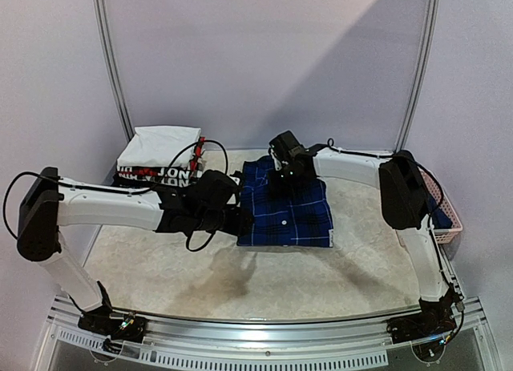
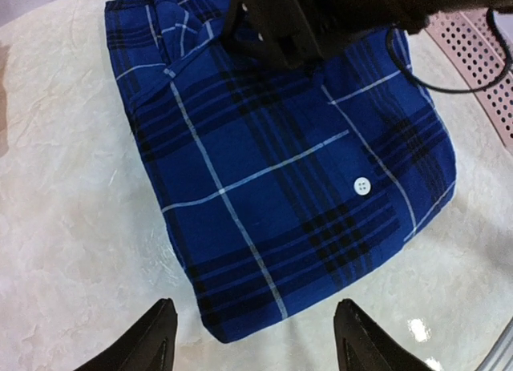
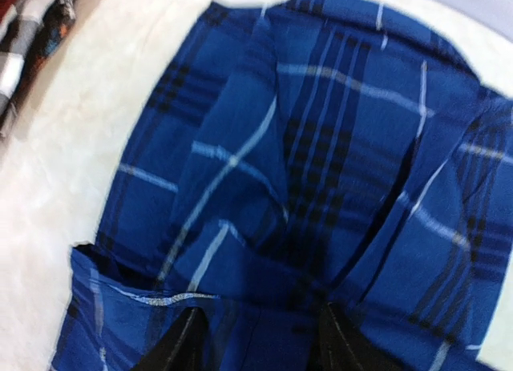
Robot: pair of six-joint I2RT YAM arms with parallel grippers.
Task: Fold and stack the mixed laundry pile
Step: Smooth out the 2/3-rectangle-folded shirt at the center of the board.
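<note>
Jaws standing wide on left gripper [image 2: 255,313], hovering beside left edge of folded plaid shirt [image 2: 272,171] lying on surface [image 2: 72,227]; right gripper [image 3: 260,332] jaws standing apart over far edge, grip on cloth impossible to tell.

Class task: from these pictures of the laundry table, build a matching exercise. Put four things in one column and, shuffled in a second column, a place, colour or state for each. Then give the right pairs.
Column one
1. plaid shirt
2. basket
3. folded stack
4. left gripper

Column two
A. pink, at the right edge of the table
B. open, holding nothing
C. back left corner, white on top
D. blue, lying under the right gripper

Pairs: 1-D, 2-A, 3-C, 4-B
</note>
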